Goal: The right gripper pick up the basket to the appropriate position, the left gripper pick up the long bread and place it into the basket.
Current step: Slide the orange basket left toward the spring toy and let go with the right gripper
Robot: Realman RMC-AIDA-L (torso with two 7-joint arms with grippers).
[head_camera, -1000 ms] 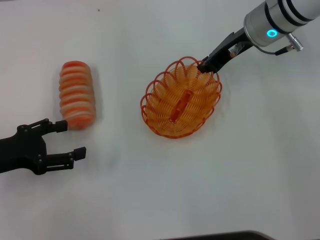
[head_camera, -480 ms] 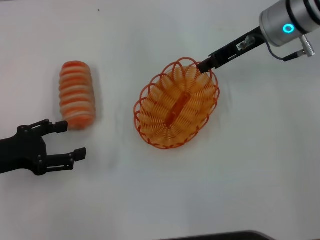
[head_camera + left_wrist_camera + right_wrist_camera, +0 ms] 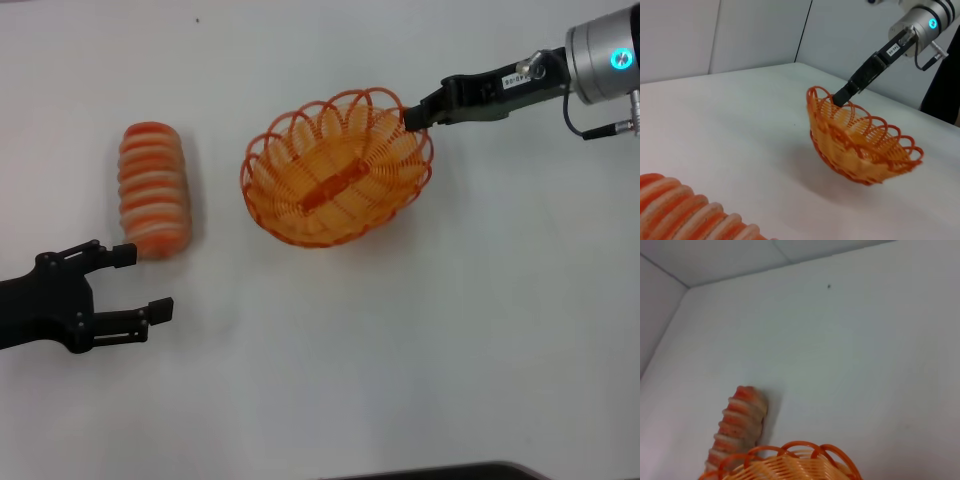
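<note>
The orange wire basket [image 3: 290,172] hangs tilted just above the white table, in the middle of the head view. My right gripper [image 3: 411,115] is shut on its rim at the far right side. The left wrist view shows the same grip [image 3: 838,97] and the raised basket [image 3: 860,150] with its shadow below. The long bread [image 3: 154,188] lies on the table to the left, also in the left wrist view [image 3: 685,217] and the right wrist view [image 3: 737,427]. My left gripper [image 3: 148,280] is open and empty, just in front of the bread's near end.
The white table [image 3: 420,330] has bare room in front of and to the right of the basket. A white wall [image 3: 755,35] rises behind the table. A dark edge [image 3: 430,472] runs along the near side.
The right gripper has carried the basket left toward the bread and turned it so it lies more crosswise. The right arm has swung out to the right. The left gripper and bread have not moved.
</note>
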